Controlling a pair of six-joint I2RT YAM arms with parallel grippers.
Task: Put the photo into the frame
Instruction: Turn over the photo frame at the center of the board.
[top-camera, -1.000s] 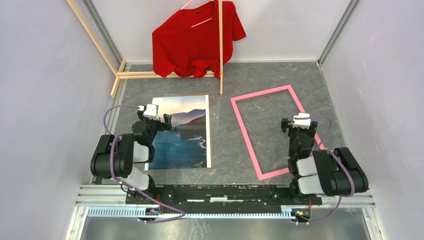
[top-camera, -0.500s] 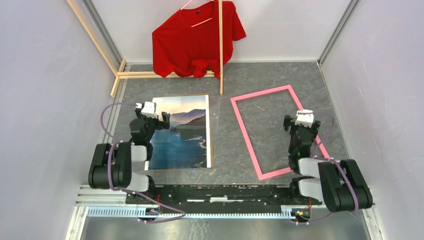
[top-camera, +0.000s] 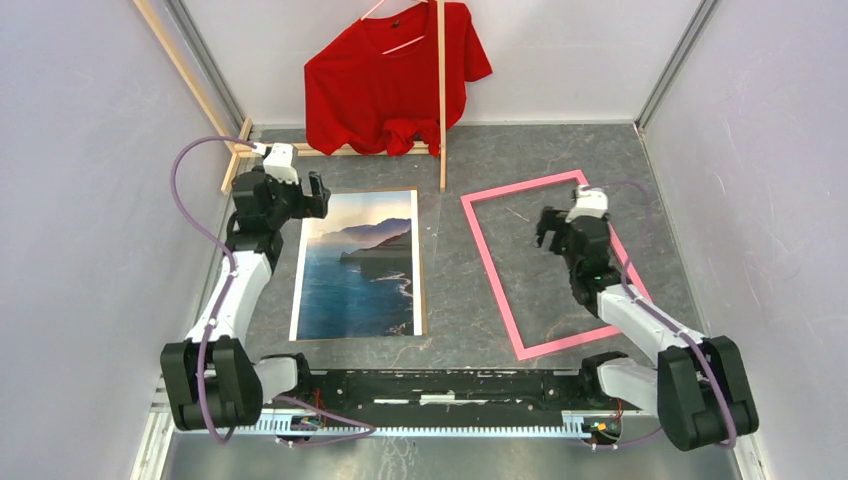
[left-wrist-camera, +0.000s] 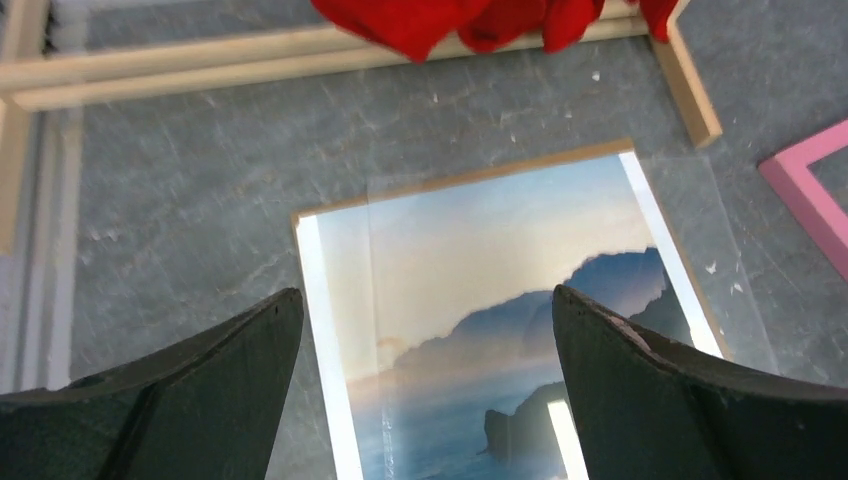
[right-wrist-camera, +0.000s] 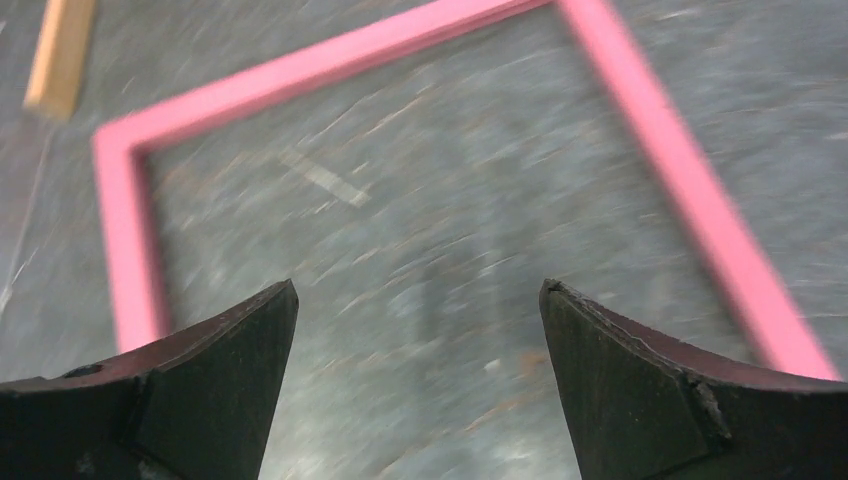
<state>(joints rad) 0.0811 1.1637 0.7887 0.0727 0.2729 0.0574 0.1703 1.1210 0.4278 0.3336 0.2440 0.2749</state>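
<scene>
Grey, marbled tabletop (top-camera: 450, 290) fills a booth closed in by three pale lilac walls (top-camera: 80, 200). On it I count one photo (top-camera: 365, 265), one frame (top-camera: 522, 186), one stick rack (top-camera: 441, 100) carrying one red shirt (top-camera: 390, 80), and two arms. The left gripper (left-wrist-camera: 425, 300) has its fingers spread wide, holding nothing; the photo lies flat, picture side up, beneath and ahead of them. The right gripper (right-wrist-camera: 419, 290) is equally parted and empty over the frame's opening, pink rails ahead and to both sides.
</scene>
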